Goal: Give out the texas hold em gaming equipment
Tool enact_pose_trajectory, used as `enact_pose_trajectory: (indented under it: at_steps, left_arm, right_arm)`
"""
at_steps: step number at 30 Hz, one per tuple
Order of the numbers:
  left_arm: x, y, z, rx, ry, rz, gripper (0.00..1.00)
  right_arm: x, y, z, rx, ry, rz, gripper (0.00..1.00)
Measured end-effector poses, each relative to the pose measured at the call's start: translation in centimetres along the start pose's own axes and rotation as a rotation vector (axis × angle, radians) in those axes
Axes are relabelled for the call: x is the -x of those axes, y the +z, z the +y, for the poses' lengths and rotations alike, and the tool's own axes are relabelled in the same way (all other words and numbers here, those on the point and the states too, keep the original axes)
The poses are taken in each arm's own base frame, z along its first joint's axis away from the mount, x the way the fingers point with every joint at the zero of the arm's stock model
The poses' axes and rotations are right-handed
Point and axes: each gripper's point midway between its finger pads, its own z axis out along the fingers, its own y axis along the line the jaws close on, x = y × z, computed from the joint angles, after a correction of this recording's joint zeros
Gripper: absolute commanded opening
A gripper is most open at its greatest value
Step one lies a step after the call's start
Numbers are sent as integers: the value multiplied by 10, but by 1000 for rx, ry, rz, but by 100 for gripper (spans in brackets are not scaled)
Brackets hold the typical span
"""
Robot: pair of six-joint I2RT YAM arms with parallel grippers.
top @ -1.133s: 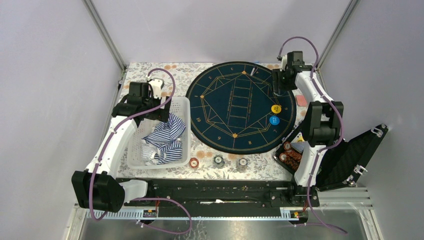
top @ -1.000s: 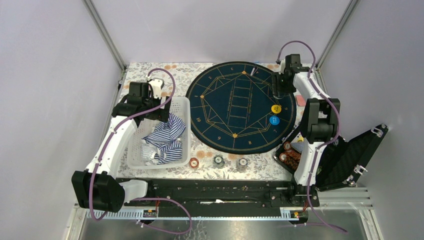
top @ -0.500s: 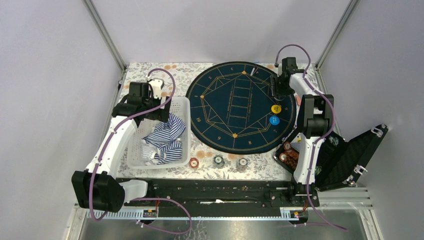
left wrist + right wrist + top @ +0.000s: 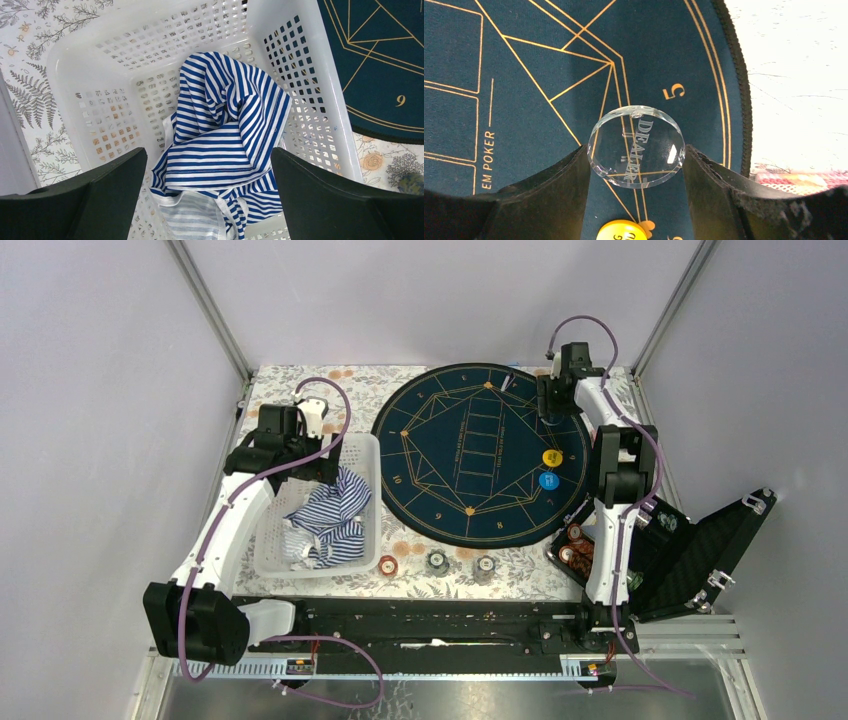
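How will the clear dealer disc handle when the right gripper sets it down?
The clear disc looks rigid and glossy, probably acrylic, so it may slip: the right gripper pinches only its bevelled rim. Landing on edge, it could roll, being round. Laid flat on the felt-like mat, it should stay put.

The dealer disc (image 4: pixel 636 146) sits in the right claw (image 4: pixel 635 150) above the mat (image 4: pixel 524 60), a second disc (image 4: pixel 621 231) just in front; under the left claw (image 4: pixel 208 153), cloth (image 4: pixel 225 130) lies in the basket (image 4: pixel 100 115).
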Motion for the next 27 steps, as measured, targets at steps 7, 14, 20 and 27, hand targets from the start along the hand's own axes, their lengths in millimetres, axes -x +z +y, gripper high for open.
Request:
enact_pose_trajectory:
  at_steps: [7, 14, 20, 27]
  left_arm:
    - [-4, 1, 0, -1, -1, 8, 99]
    - [-4, 1, 0, 0, -1, 8, 99]
    - [-4, 1, 0, 0, -2, 8, 99]
    - [-4, 1, 0, -1, -2, 8, 99]
  right_arm:
    - [-7, 19, 11, 12, -12, 29, 54]
    - [-10, 29, 23, 23, -29, 38, 59]
    - [-10, 32, 25, 25, -33, 39, 77]
    - [-8, 31, 28, 35, -39, 36, 99]
